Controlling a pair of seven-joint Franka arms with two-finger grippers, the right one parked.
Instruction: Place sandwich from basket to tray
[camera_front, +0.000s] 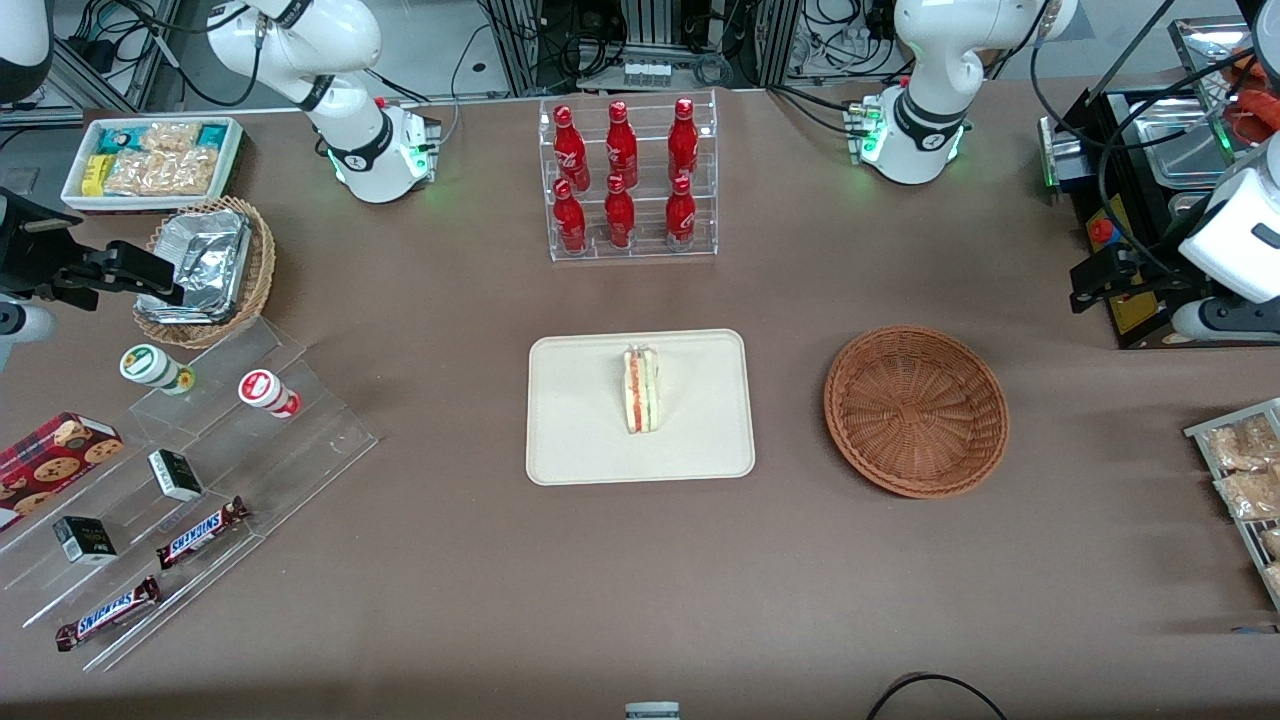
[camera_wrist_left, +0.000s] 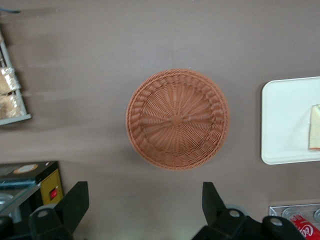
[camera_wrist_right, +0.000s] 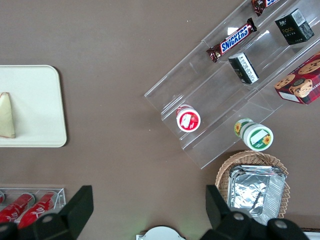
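While the sandwich (camera_front: 641, 389) stands on its edge near the middle of the tray (camera_front: 580, 440), the basket (camera_front: 916, 410) sits apart from the tray toward the working arm's end of the table, at about 3 o'clock from it in the front view. The left wrist view shows the gripper (camera_wrist_left: 145, 200): its 2 fingers (camera_wrist_left: 75, 202) are spread wide, holding nothing, high above the table beside the basket (camera_wrist_left: 177, 119), with just the sandwich's (camera_wrist_left: 315, 127) pale corner visible. 6 red bottles (camera_front: 622, 175) stand at 12 o'clock from the tray.
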